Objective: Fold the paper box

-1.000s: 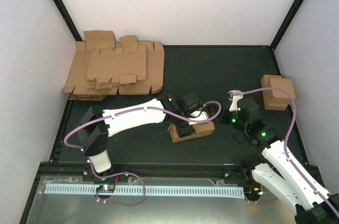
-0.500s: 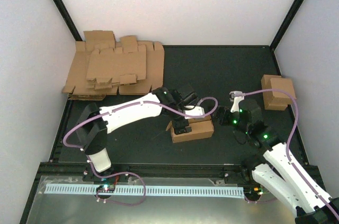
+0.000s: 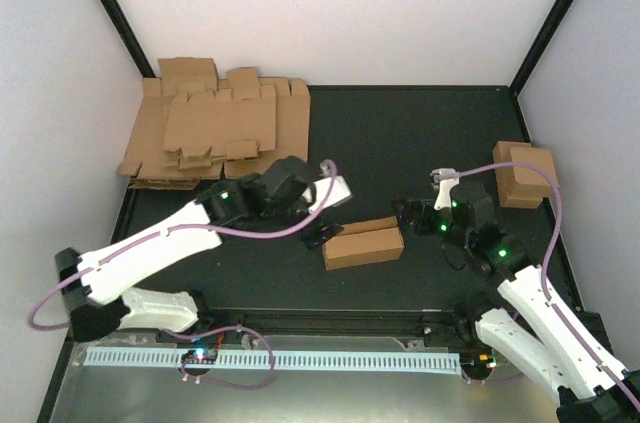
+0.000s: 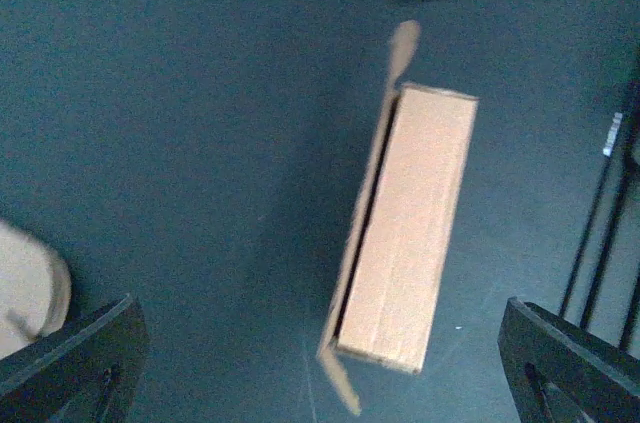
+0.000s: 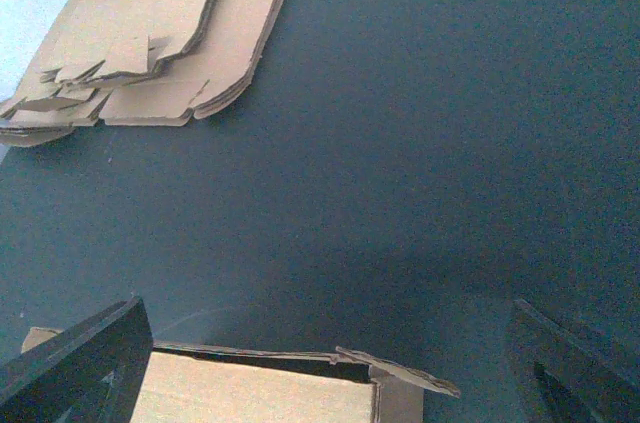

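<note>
The paper box lies on the black mat as a small brown box, not fully closed. In the left wrist view the paper box shows a narrow slit along its long left side and a small tab sticking out at each end. My left gripper hovers open just off the box's left end, with nothing between its fingers. My right gripper stands open just off the box's right end, also with nothing in it. The right wrist view shows the box's top low between the fingers.
A pile of flat brown blanks lies at the back left, also seen in the right wrist view. Two folded boxes sit at the right edge. Black frame posts stand at the corners; a metal rail runs along the front.
My left gripper has opened, let go of the box and drawn back to the left, its arm swinging low. The box now lies free. The right gripper has opened a little wider.
</note>
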{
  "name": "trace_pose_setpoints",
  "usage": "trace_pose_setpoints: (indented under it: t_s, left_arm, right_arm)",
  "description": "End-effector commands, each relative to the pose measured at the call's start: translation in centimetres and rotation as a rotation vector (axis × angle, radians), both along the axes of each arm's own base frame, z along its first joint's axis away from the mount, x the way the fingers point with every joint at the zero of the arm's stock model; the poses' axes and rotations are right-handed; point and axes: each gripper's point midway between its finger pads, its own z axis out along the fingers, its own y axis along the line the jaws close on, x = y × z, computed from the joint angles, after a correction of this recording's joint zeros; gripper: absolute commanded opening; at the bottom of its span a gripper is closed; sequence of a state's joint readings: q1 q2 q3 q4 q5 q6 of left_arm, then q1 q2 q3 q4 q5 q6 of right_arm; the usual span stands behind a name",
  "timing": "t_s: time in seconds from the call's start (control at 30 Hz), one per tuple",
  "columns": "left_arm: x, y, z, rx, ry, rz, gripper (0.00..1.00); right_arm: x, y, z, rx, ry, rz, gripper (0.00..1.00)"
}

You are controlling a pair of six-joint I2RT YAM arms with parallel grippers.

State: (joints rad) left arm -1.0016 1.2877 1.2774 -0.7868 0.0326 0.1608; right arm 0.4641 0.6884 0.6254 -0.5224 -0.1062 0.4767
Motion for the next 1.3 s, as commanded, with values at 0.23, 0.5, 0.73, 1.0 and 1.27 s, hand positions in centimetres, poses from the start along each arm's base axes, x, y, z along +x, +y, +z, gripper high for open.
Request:
trace_pose_setpoints:
  t_s: [0.23,0.5,0.73,1.0,1.27]
  left_arm:
    - [2.3,8.2,-0.5,-0.303,0.103,0.512,0.99]
    - [1.3,7.9,-1.8,-0.343,0.147,0.476,0.99]
    - [0.9,7.1,-2.7,-0.359,0.165,0.425,0.99]
    - [1.0,6.5,-3.6,-0.360,0.197,0.432,0.99]
    - [1.0,5.9,-3.6,-0.386,0.193,0.405,0.99]
  right_arm:
    - [-1.4,1.4,0.6,0.048,0.032,0.099,1.00]
    - [-1.1,0.4,0.5,0.026,0.089,0.027,0.99]
    - [-1.8,1.1,-1.6,0.035,0.170,0.056,0.97]
    - [-2.1,1.6,-2.3,0.084,0.140,0.083,1.00]
    - [-1.8,1.8,-3.4,0.067,0.179,0.077,0.99]
